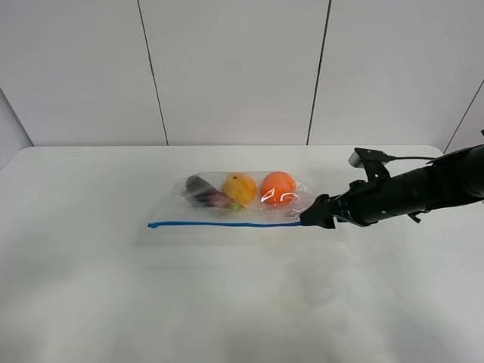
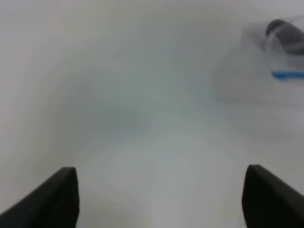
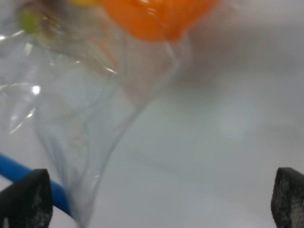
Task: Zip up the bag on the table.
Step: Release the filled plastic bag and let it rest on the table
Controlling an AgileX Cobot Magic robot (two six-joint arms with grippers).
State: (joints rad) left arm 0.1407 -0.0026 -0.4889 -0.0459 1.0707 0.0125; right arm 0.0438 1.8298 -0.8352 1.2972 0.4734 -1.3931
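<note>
The clear bag (image 1: 249, 208) lies on the white table (image 1: 227, 302), holding a purple eggplant (image 1: 201, 189), a yellow fruit (image 1: 239, 187) and an orange (image 1: 277, 187). Its blue zipper strip (image 1: 227, 224) runs along the near edge. My right gripper (image 1: 311, 217) sits low at the strip's right end. In the right wrist view the gripper (image 3: 156, 199) is open, with the crinkly bag corner (image 3: 90, 142), the strip (image 3: 14, 170) and the orange (image 3: 152, 16) ahead of it. My left gripper (image 2: 161, 194) is open over bare table; the bag (image 2: 285, 38) shows blurred far off.
White wall panels (image 1: 234, 68) stand behind the table. The right arm (image 1: 408, 193) stretches in from the right edge, with a cable behind it. The left arm is out of the exterior high view.
</note>
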